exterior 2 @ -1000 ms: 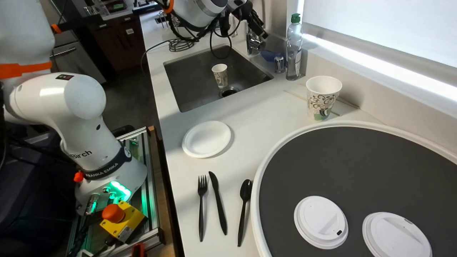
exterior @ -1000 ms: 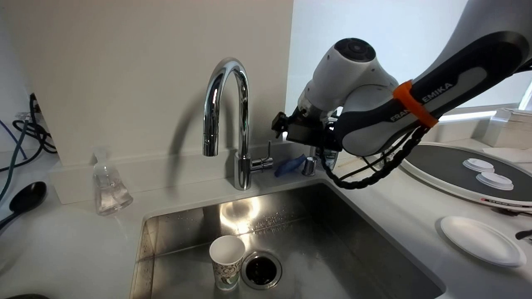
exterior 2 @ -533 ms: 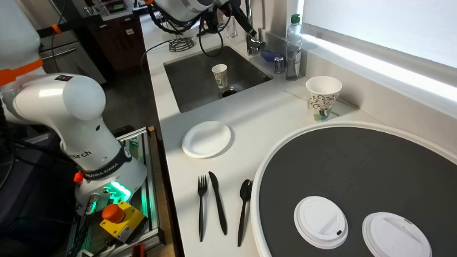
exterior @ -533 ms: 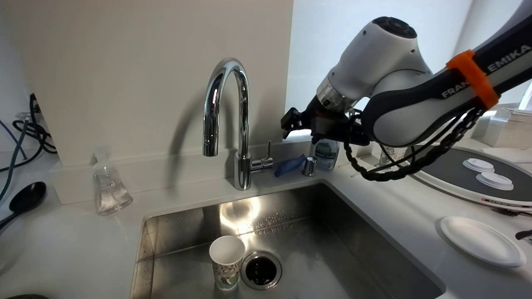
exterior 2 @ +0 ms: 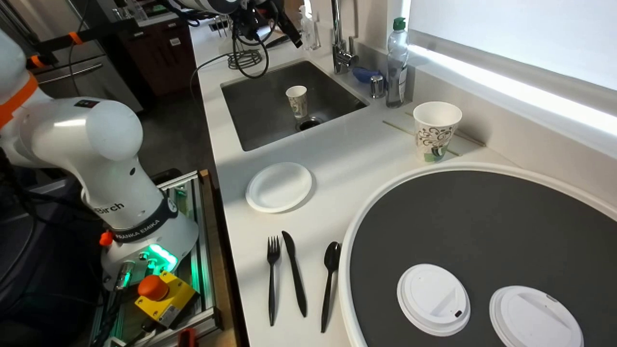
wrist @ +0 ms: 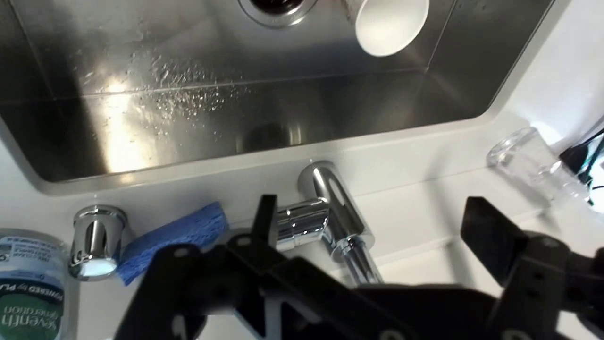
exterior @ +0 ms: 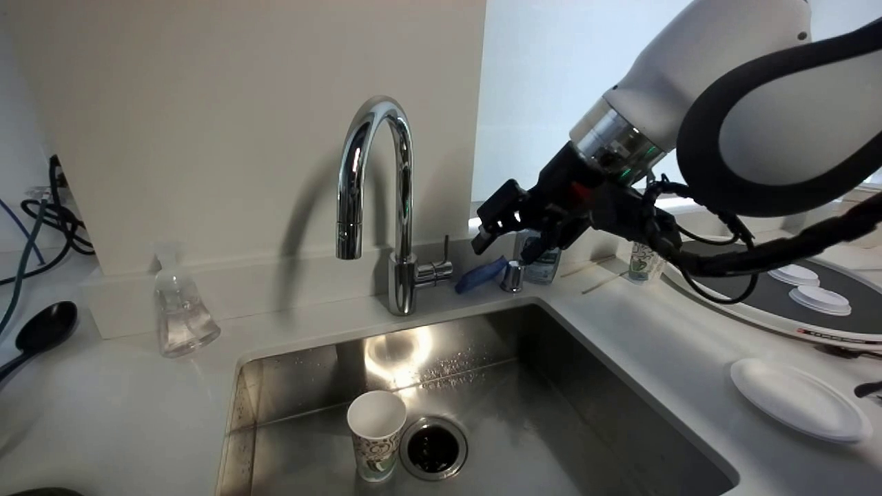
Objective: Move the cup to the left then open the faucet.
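Note:
The white patterned paper cup (exterior: 377, 441) stands upright in the sink beside the drain; it also shows in an exterior view (exterior 2: 297, 102) and at the top of the wrist view (wrist: 391, 26). The chrome gooseneck faucet (exterior: 402, 207) rises behind the sink. Its thin side lever (exterior: 446, 251) points upward. My gripper (exterior: 506, 248) is open and empty, in the air on the lever side of the faucet. In the wrist view the fingers (wrist: 370, 208) are wide apart, with the faucet base (wrist: 337, 203) seen between them; one finger hides the lever.
A blue sponge (exterior: 480, 274), a chrome cap (exterior: 513, 275) and a soap bottle (exterior 2: 397, 62) stand by the faucet. A clear glass bottle (exterior: 182, 310) is on the opposite side. A plate (exterior 2: 279, 187), cutlery (exterior 2: 294, 273) and a second paper cup (exterior 2: 435, 130) are on the counter.
The arm and gripper have drawn away from the faucet, rightward in an exterior view, and the gripper has tilted downward. The cup and faucet have not moved.

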